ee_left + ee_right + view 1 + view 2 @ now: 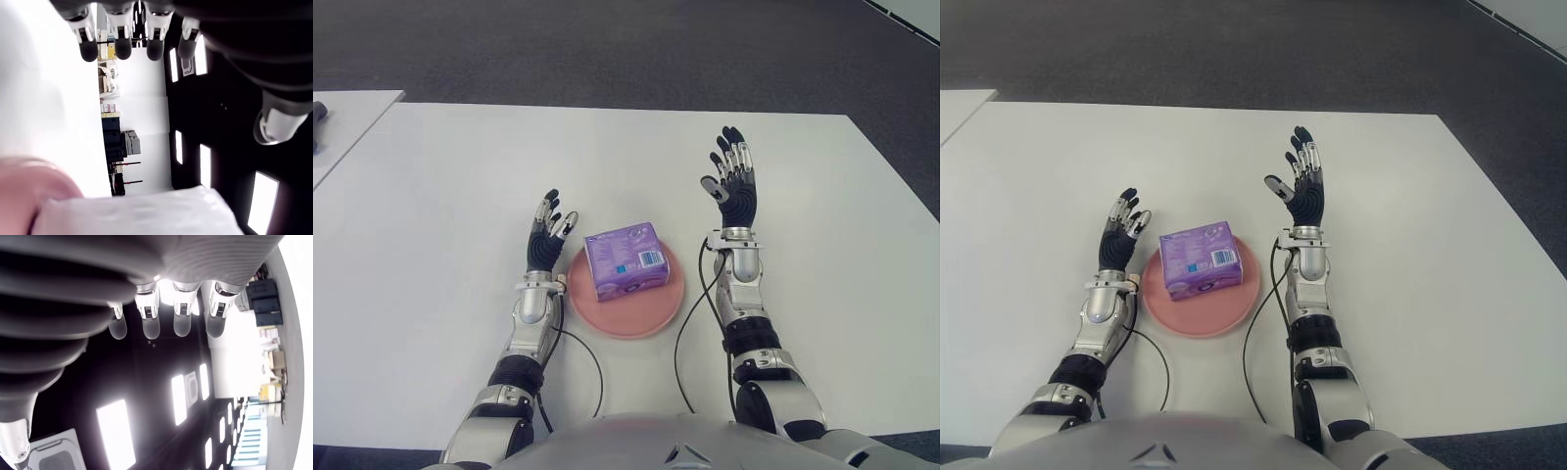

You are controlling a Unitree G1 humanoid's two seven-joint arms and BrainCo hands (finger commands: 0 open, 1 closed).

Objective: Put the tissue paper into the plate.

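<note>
The tissue pack (pixel 626 259) lies flat inside the pink plate (pixel 658 311), so the placing step looks done and what remains is probably only to draw the arms back. The left hand (pixel 549 235) shows just beside the plate on its left and the right hand (pixel 732 186) is raised to its right, both with fingers spread and holding nothing. The white surface (pixel 440 196) around them is bare, and nothing blocks either arm.

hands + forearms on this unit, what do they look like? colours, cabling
Both hands, left hand and right hand, have black ribbed palms and silver-and-white jointed fingers with dark rounded tips. Wrists and forearms are silver metal, with black bands toward the elbows. A thin black cable loops from each wrist down across the white table toward the torso.
</note>
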